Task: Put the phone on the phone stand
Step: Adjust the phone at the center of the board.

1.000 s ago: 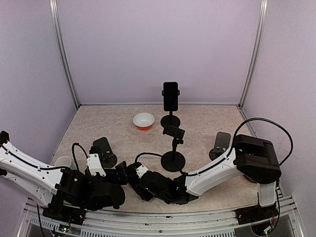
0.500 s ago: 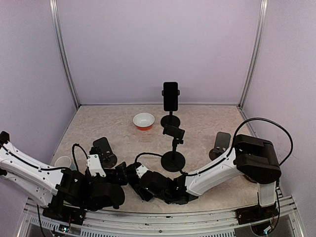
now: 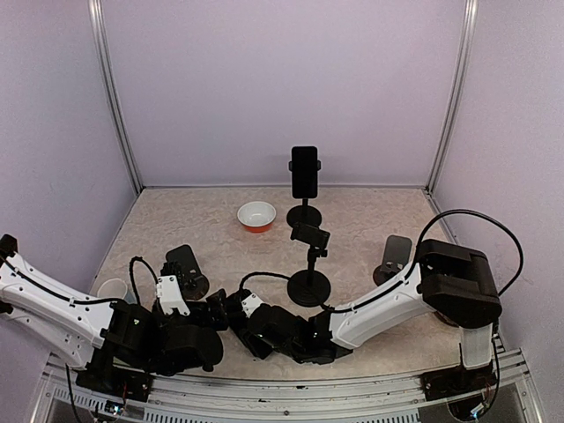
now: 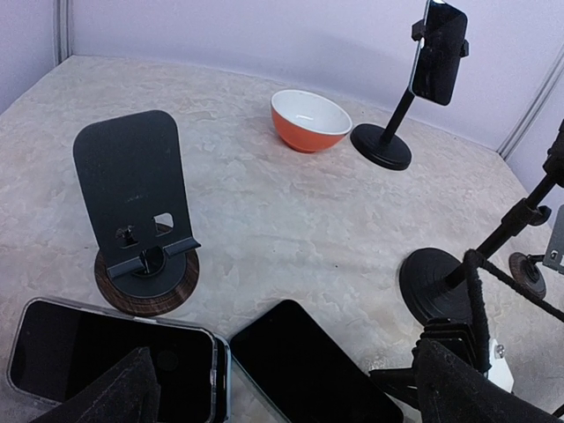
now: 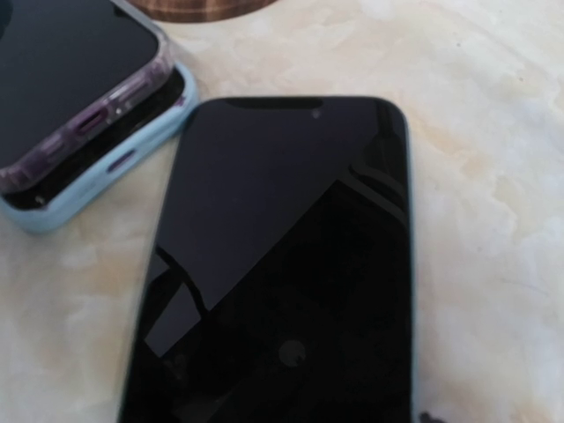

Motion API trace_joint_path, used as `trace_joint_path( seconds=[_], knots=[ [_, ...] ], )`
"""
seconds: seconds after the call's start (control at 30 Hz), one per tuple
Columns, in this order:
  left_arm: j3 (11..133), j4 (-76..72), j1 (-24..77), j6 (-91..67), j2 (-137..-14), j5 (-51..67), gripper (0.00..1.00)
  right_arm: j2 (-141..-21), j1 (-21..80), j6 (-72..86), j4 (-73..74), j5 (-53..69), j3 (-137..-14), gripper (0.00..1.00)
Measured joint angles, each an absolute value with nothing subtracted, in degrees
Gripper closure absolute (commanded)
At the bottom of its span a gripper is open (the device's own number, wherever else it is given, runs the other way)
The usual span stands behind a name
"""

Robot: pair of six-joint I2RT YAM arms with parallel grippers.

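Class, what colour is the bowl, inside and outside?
The bowl is orange outside, white inside, clearest in the left wrist view.

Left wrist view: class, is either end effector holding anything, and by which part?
Left end effector: open, holding nothing. Right end effector: close above the dark phone lying flat, its fingers unseen, so cannot be told.

Plain lilac walls [image 3: 282, 88] enclose a beige marbled tabletop [image 3: 370, 220]; grey metal corner posts [image 3: 115, 97] rise under soft, even light.
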State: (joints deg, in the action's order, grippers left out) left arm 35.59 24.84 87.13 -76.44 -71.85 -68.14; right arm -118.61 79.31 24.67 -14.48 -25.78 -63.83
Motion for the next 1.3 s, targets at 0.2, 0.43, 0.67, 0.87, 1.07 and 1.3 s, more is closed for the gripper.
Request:
trace_joint_path(
  seconds=[0.2, 0.43, 0.67, 0.87, 1.07, 1.3],
  knots=[
    [35.42, 24.88, 87.13, -76.51, -71.99, -68.05, 0.01, -118.61, 79.26, 24.64, -14.35, -25.76, -63.92, 0.38],
    [35.27, 24.93, 87.13, -76.66, -71.92, -68.12, 0.01, -118.63, 79.26, 24.62, -14.26, -25.78, -63.99, 0.38],
    [34.94, 24.91, 87.13, -76.9, -71.68, -68.14, 0.01, -118.69, 79.26, 24.47, -13.98, -25.76, -64.18, 0.38],
    [34.92, 24.93, 87.13, -77.14, -71.68, -68.14, 0.01, -118.74, 79.26, 24.32, -13.98, -25.74, -64.25, 0.38],
    [34.89, 24.95, 87.13, -77.54, -71.68, -68.14, 0.01, -118.74, 79.26, 24.27, -13.98, -25.74, -64.25, 0.39],
    [34.74, 24.95, 87.13, -77.62, -71.68, -68.14, 0.01, -119.11, 79.18, 24.23, -13.65, -25.61, -64.93, 0.39]
  ],
)
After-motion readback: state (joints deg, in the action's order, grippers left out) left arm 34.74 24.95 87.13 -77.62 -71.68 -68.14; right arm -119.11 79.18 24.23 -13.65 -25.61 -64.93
